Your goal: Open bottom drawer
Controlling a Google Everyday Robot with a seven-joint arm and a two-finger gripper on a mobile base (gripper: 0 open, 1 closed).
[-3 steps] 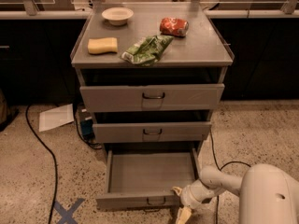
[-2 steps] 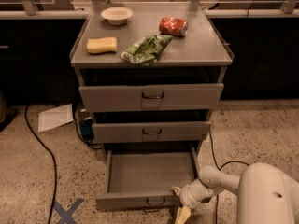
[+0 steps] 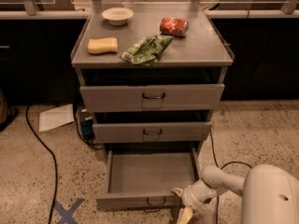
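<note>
Camera view: the bottom drawer is pulled well out beneath the table's front edge, its grey tray bare. The gripper sits low at the drawer front's right end, under the table's front-right corner and just right of the small loop handle. It looks released, tips spread, clasping nothing. Against the earlier frame, hardly a change: the drawer is just as far out and the gripper has barely shifted.
</note>
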